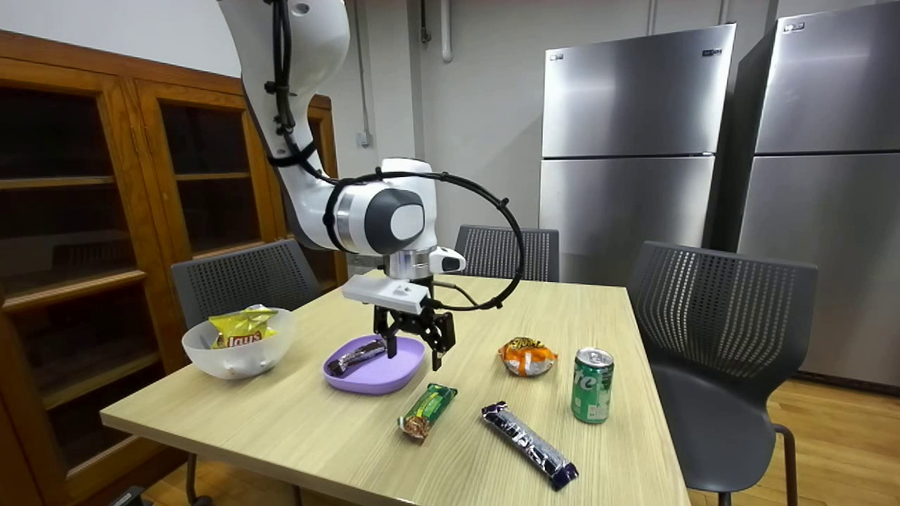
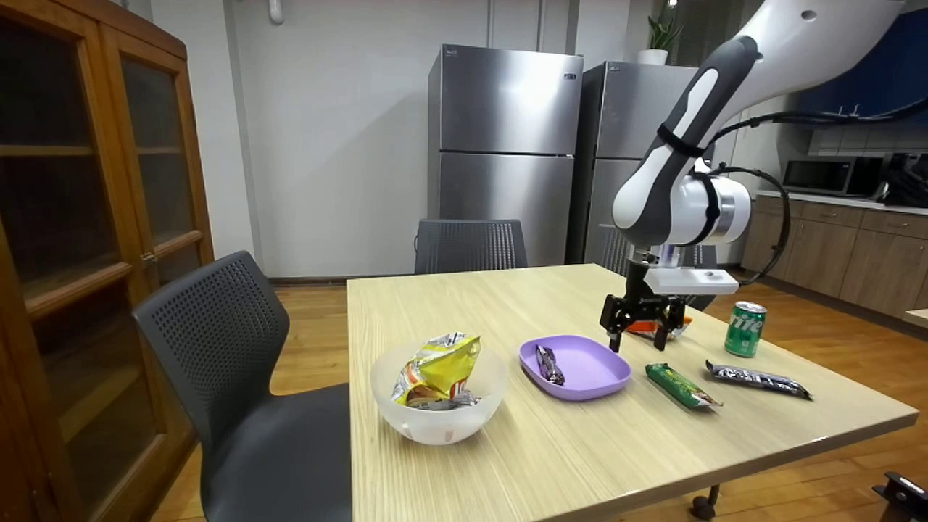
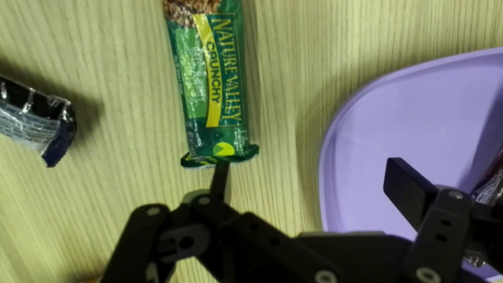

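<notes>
My gripper stands open above the table with nothing between its fingers, as both exterior views show. In the wrist view one finger overlaps the near end of a green Nature Valley bar, and the other lies over a purple plate. They touch neither. A dark-wrapped bar rests in the plate, partly hidden by the gripper in the wrist view. Just in front of the plate, the green bar lies flat on the table.
A silver-and-dark bar, an orange packet and a green Sprite can are on the table. A translucent bowl holding a yellow Lay's bag stands beside the plate. Grey chairs surround the table.
</notes>
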